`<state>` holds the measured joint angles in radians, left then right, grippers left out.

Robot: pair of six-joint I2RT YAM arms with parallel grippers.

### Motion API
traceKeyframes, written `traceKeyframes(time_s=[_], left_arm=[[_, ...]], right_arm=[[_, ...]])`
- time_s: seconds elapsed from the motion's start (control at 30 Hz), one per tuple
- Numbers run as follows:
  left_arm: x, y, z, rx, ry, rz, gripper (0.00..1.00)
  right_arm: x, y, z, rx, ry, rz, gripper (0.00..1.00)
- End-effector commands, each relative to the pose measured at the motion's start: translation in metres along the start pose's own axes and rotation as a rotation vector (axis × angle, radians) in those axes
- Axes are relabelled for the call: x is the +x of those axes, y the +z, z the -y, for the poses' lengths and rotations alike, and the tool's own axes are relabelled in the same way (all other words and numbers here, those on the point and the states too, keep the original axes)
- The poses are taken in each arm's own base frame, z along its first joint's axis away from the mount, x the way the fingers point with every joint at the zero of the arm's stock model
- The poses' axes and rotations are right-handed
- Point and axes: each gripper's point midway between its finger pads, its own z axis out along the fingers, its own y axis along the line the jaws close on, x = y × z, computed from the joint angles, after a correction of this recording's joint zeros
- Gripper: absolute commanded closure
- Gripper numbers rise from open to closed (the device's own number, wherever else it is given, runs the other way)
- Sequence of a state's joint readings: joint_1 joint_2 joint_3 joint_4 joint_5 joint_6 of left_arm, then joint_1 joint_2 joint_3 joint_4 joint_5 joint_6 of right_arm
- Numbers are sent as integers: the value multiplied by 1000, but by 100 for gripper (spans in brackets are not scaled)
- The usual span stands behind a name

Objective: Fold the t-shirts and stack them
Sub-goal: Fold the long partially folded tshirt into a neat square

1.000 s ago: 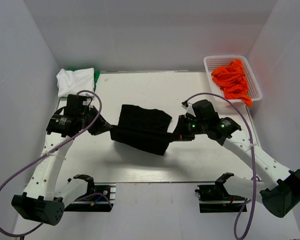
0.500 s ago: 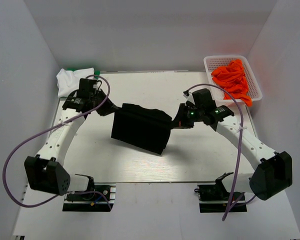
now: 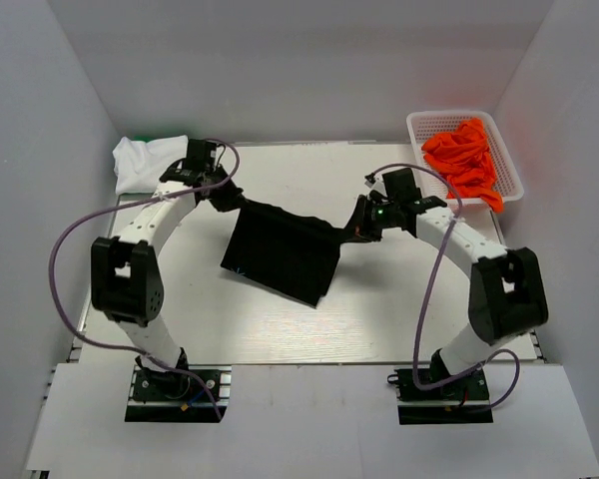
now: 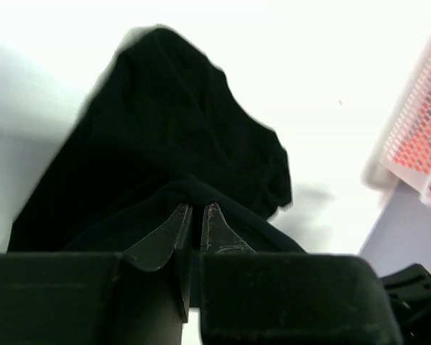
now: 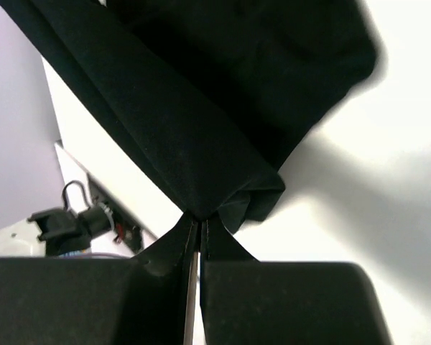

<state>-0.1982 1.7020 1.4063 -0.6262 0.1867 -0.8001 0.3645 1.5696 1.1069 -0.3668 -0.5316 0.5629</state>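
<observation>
The black t-shirt (image 3: pixel 283 249) hangs stretched between both grippers above the table's middle, its lower edge towards the near side. My left gripper (image 3: pixel 237 203) is shut on its left top corner; the cloth fills part of the left wrist view (image 4: pixel 165 144). My right gripper (image 3: pixel 345 235) is shut on its right top corner, seen in the right wrist view (image 5: pixel 201 108). A white t-shirt (image 3: pixel 145 160) lies folded at the far left corner with a green one (image 3: pixel 168 137) barely showing behind it. Orange t-shirts (image 3: pixel 464 160) lie crumpled in a white basket (image 3: pixel 429 125) at the far right.
White walls close in the table (image 3: pixel 399 309) on three sides. The basket also shows at the right edge of the left wrist view (image 4: pixel 416 136). The arm bases stand at the near edge.
Both grippers have carried the black t-shirt away from the near edge towards the back of the table, both arms stretching out. The shirt now hangs flatter and slanted.
</observation>
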Motion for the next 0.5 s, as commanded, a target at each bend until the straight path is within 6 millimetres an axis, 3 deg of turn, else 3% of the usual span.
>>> traceKeyframes(time_s=[0.0, 0.03, 0.07, 0.13, 0.17, 0.2, 0.23, 0.27, 0.3, 0.37, 0.47], left_arm=[[-48, 7, 8, 1, 21, 160, 100], [-50, 23, 6, -6, 20, 153, 100], [-60, 29, 3, -35, 18, 182, 100], [-66, 45, -6, -80, 1, 195, 98], [-71, 60, -5, -81, 1, 194, 62], [-76, 64, -7, -87, 11, 186, 30], [-78, 67, -7, -95, 28, 179, 0], [-86, 62, 2, -97, 45, 178, 0], [-89, 68, -6, -121, 82, 162, 0], [-91, 63, -2, -121, 126, 150, 0], [-72, 54, -4, -106, 172, 98, 0]], right_arm=[[-27, 11, 8, -26, -51, 27, 100], [-34, 14, 10, -29, -61, 35, 100], [-38, 30, 24, -28, -59, 20, 100], [-57, 37, 28, -51, -67, 44, 90], [-64, 42, 28, -63, -90, 56, 75], [-80, 46, 28, -50, -110, 81, 44], [-87, 46, 30, -36, -121, 97, 24], [-91, 46, 32, -23, -141, 95, 10], [-101, 37, 22, -24, -163, 119, 10], [-101, 32, 17, -19, -203, 128, 10], [-91, 15, 5, -26, -234, 135, 10]])
